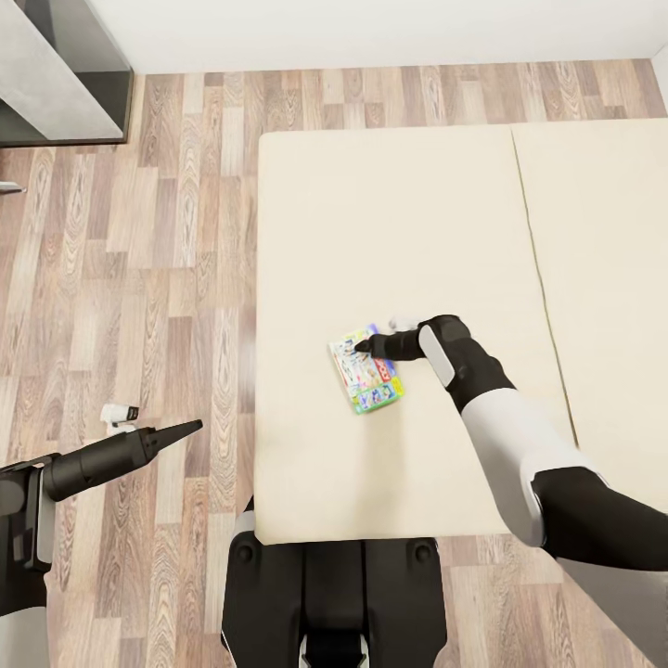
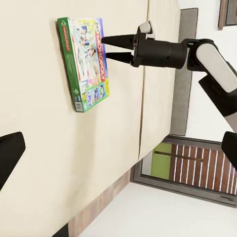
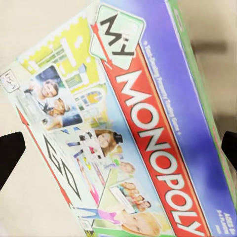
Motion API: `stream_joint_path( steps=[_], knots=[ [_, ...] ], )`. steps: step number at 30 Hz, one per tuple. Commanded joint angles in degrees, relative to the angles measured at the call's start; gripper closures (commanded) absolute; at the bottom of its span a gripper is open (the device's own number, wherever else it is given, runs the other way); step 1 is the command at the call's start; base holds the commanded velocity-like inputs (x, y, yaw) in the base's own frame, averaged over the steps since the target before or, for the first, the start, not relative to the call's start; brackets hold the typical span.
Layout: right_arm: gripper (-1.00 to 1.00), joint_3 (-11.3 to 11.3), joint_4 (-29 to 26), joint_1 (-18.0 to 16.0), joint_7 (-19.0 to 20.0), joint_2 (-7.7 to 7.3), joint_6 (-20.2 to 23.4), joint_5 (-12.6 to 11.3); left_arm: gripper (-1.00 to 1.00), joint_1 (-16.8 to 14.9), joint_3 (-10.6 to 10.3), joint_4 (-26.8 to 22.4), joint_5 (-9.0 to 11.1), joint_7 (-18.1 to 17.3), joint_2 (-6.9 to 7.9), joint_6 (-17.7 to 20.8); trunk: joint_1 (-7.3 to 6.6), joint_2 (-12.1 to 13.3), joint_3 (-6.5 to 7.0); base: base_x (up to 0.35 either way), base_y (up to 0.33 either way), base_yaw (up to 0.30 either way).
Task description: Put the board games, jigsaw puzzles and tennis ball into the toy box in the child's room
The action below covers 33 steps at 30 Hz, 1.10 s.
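Wood-plank floor (image 1: 139, 278), brown/grey laminate w/ mixed tones, runs along the near and far sides of the room. Plain white wall (image 1: 371, 28) along the floor's far edge. Dark grey cabinet-like unit w/ pale grey top (image 1: 56, 74) stands at the floor's far left corner, against that wall. Left wrist view: window w/ dark frame (image 2: 187, 173), brown slatted fence and green patch behind the glass; white wall (image 2: 217, 15) beside it.
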Motion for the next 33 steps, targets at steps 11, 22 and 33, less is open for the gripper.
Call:
stream_joint_path(
  steps=[11, 22, 33],
  knots=[
    [-1.0, 0.1, 0.0, 0.0, -0.1, 0.22, 0.6, 0.1, -1.0, 0.0, 0.1, -0.1, -0.5, -0.5, -0.01, 0.6, 0.04, -0.1, -0.06, 0.0, 0.0, 0.0],
    [-1.0, 0.1, 0.0, 0.1, -0.1, 0.22, 0.6, 0.1, -1.0, 0.0, 0.4, -0.1, -0.5, -0.5, -0.01, 0.6, 0.04, -0.1, -0.06, 0.0, 0.0, 0.0],
    [-1.0, 0.1, 0.0, 0.3, 0.0, 0.26, 0.6, 0.0, -1.0, 0.0, 0.4, -0.1, -0.5, -0.5, 0.36, 0.6, 0.04, -0.1, 0.21, 0.0, 0.0, 0.0]
  ],
)
